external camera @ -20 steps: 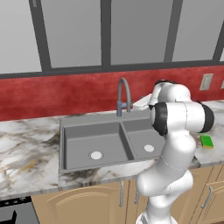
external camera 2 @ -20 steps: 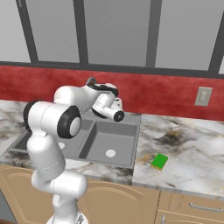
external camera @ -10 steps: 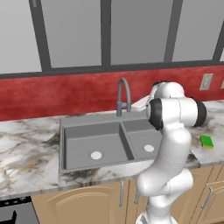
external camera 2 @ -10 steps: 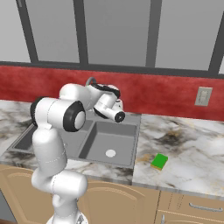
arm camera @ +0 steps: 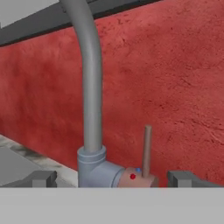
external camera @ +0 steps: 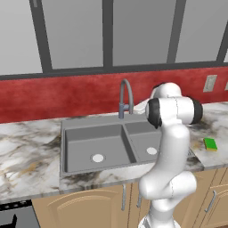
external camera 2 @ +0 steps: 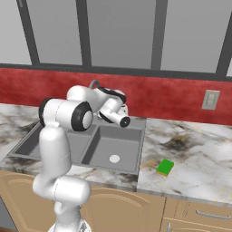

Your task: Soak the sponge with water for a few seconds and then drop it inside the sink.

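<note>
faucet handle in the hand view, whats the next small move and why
Probably ease the open gripper forward onto the upright faucet handle, so it can push the handle and start the water. No stream runs from the faucet, the fingertips stand on either side of the handle's base, and the sponge lies dry on the counter right of the sink.

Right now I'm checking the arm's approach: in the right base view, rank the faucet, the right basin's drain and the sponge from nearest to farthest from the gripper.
1. Faucet: just behind the open gripper.
2. Drain: below, in the right basin.
3. Sponge: on the counter, right of the sink.
</note>
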Tool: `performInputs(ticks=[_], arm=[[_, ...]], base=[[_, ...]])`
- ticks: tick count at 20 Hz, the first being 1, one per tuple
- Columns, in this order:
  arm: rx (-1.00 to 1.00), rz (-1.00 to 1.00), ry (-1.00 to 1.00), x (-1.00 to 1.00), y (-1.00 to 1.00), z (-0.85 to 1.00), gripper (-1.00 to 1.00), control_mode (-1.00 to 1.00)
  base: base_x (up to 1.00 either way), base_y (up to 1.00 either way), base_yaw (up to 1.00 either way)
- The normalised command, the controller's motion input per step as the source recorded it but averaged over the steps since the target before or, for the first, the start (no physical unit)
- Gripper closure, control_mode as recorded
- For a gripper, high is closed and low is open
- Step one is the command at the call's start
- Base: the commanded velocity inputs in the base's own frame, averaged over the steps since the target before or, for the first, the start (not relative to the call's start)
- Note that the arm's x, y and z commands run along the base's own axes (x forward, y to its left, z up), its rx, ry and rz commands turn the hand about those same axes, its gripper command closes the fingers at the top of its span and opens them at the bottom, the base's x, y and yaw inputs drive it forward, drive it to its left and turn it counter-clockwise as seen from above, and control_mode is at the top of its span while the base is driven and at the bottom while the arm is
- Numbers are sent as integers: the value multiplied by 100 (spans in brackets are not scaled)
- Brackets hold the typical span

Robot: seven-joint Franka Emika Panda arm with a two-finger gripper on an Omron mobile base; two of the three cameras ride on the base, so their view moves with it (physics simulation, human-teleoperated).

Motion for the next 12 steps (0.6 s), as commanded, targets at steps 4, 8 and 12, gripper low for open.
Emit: performInputs(ticks=[4, 8, 12], arm=[[0, 0, 0, 32, 0, -23, -100, -100], [0, 0, 0, 36, 0, -21, -100, -100], [0, 0, -1, 39, 0, -11, -100, -100]], base=[[0, 0, 0], [0, 0, 0], [0, 0, 0]])
